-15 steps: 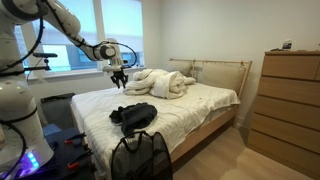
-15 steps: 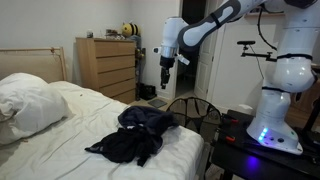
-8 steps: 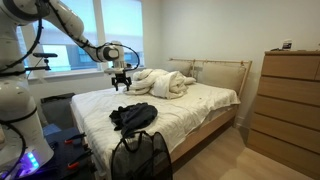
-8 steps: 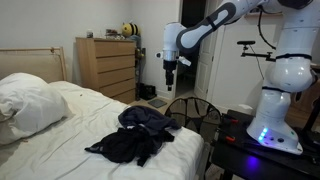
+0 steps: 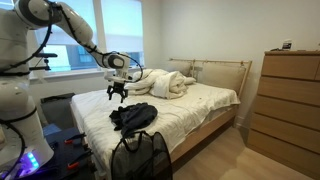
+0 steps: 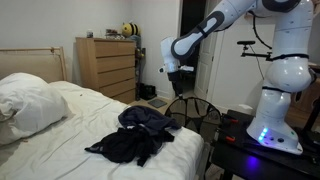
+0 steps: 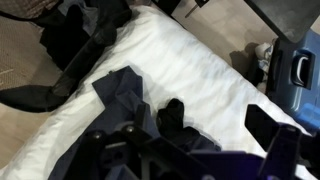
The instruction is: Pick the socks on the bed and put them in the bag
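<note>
A heap of dark clothes lies on the white bed near its foot. In the wrist view a black sock shows at the heap's edge on the sheet; in both exterior views the socks cannot be told apart from the heap. The black mesh bag stands on the floor at the bed's foot, and its dark mesh fills the wrist view's top left. My gripper hangs open and empty in the air above the heap.
Pillows and a bunched duvet lie at the headboard end. A wooden dresser stands by the wall. The robot's base is beside the bed's foot, close to the bag.
The jaws have opened wide from a half-closed stance. The arm has come down and moved toward the dark heap.
</note>
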Robot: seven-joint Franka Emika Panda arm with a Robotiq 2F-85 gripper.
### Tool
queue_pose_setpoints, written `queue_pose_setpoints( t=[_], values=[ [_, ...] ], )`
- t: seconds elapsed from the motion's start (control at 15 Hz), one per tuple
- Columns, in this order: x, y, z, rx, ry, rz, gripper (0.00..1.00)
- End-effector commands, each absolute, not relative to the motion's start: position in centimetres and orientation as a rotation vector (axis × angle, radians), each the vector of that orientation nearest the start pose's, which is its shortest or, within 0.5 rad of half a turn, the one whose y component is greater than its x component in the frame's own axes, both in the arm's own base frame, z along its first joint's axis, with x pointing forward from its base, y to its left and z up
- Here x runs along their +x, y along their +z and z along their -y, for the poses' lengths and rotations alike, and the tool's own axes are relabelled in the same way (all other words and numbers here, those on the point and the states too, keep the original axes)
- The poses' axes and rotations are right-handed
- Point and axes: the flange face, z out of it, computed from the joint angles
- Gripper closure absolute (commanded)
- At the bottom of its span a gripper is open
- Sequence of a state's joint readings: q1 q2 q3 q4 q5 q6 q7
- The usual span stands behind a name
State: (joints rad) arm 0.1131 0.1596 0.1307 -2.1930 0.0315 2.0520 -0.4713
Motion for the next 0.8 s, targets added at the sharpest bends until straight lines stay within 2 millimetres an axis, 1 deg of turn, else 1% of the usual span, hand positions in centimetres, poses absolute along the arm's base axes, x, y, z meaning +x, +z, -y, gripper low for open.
queue_pose_setpoints(
  t=[0.0,0.13,0.4,0.73],
  values=[
    [50.0,27.0,-13.0,-2.83,0.432,1.054,0.0],
    [49.7,25.1,-13.7,-2.836,0.405,1.066,0.0],
    [48.8,21.2,-15.3,-2.803,0.421,1.111,0.0],
    [47.7,17.0,-18.8,-2.767,0.401,1.168,0.0]
  ],
)
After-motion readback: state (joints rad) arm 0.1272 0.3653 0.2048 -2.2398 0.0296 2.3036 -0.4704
